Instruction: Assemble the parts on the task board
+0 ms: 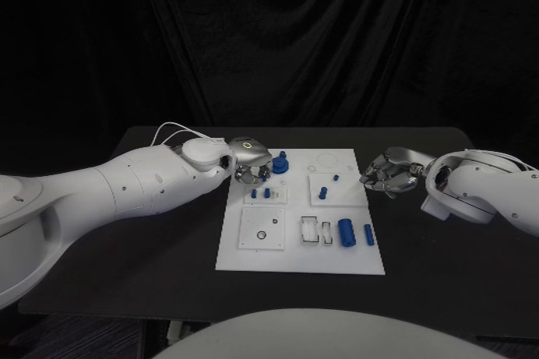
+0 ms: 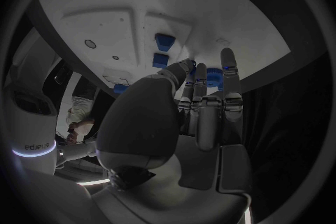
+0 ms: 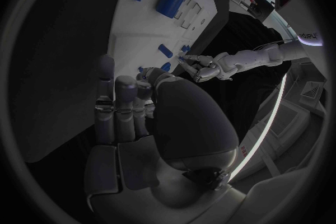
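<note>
Board (image 1: 301, 250), white, lies flat mid-tabletop (image 1: 135, 258), long side running away from the robot, so both arms can reach it from either side. Nearest row: a square plate with a small ring (image 1: 262, 235), then slotted cutouts, then a fat blue cylinder (image 1: 347, 232) and a thin blue rod (image 1: 368, 234) lying loose, likely parked as stock not yet fitted. Next row back: two short blue pegs (image 1: 261, 193) on the left block and two blue pegs (image 1: 322, 192) on the right block, looks like they stand in holes. Farther back, left hand (image 1: 251, 170) sits over the board's far left corner, fingers curled down close to an upright blue part (image 1: 281, 163); wrist view shows fingers (image 2: 229, 75) stretched toward a blue piece at the board edge, but contact is hidden, so cannot tell if it holds anything. Probably working that corner part. Right hand (image 1: 388, 175) hovers just off the board's right edge, fingers loosely bent and apart, holding nothing visible; likely kept aside so it doesn't crowd the left hand. Task looks early to midway, loose pieces remain.
</note>
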Tool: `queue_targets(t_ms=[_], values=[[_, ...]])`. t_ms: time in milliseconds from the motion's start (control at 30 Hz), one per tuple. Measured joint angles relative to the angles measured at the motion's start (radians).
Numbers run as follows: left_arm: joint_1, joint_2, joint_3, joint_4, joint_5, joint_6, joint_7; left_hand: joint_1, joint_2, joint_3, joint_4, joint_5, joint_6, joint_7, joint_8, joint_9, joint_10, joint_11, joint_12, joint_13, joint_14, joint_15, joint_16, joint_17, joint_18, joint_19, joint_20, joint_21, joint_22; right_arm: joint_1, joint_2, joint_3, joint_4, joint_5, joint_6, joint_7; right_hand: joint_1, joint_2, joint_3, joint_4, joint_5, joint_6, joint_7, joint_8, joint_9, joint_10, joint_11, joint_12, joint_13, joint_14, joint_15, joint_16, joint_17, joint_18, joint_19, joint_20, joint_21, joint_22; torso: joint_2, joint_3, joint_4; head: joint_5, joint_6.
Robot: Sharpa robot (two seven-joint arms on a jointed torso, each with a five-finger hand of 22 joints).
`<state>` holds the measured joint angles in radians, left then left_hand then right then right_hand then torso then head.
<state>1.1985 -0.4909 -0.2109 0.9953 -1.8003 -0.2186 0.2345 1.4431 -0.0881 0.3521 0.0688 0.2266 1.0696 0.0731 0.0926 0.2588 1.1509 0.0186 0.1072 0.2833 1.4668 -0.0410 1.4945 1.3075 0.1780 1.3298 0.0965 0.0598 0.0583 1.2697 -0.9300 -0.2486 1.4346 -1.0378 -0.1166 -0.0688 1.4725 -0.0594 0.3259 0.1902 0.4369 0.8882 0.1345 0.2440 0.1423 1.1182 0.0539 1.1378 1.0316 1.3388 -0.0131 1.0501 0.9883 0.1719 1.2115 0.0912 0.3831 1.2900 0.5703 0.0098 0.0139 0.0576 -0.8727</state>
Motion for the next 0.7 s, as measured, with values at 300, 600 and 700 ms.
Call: queue_targets(t_ms=[300,600,700], values=[[-0.003,0.013,-0.001,-0.013,0.000,0.002,0.000,0.000,0.000,0.000,0.000,-0.004,0.000,0.000,0.000,0.000,0.000,0.000,0.000,-0.001,0.000,0.000,0.000,0.000,0.000,-0.007,0.000,0.000,0.000,0.000,0.003,0.000,0.000,0.000,0.002,-0.001,0.000,0.000,0.000,0.000,0.000,0.000,0.000,0.000,0.000,0.000,0.000,-0.003,-0.002,0.000,0.000,-0.004,-0.003,0.000,0.000,0.000,-0.006,-0.001,0.000,-0.0001,0.0001,-0.003,0.000],[-0.005,0.015,0.000,-0.018,0.000,0.003,0.000,0.000,0.000,0.000,0.000,-0.010,0.000,0.000,0.000,0.000,0.000,0.000,0.000,-0.001,0.000,0.000,0.000,0.000,0.000,-0.007,0.000,0.000,0.000,0.000,0.002,0.000,0.000,0.000,0.005,-0.003,0.000,0.000,0.000,0.000,0.000,0.000,0.000,0.000,0.000,0.000,0.000,-0.003,-0.002,0.000,0.000,-0.004,-0.003,0.000,0.000,0.000,-0.006,-0.001,0.000,-0.0001,0.0000,-0.005,0.000],[-0.005,0.015,0.001,-0.019,0.000,0.005,0.000,0.000,0.000,-0.002,-0.002,-0.027,-0.012,0.002,-0.011,0.000,-0.004,0.004,-0.009,-0.002,0.000,0.000,-0.005,0.000,0.000,-0.019,0.004,0.000,0.000,0.000,0.002,0.000,0.000,0.000,0.006,-0.004,0.000,0.000,0.000,0.000,0.000,0.000,0.000,0.000,0.000,0.000,0.000,-0.003,-0.002,0.000,0.000,-0.004,-0.003,0.000,0.000,0.000,-0.006,-0.001,0.000,0.0000,-0.0006,-0.005,0.000]])
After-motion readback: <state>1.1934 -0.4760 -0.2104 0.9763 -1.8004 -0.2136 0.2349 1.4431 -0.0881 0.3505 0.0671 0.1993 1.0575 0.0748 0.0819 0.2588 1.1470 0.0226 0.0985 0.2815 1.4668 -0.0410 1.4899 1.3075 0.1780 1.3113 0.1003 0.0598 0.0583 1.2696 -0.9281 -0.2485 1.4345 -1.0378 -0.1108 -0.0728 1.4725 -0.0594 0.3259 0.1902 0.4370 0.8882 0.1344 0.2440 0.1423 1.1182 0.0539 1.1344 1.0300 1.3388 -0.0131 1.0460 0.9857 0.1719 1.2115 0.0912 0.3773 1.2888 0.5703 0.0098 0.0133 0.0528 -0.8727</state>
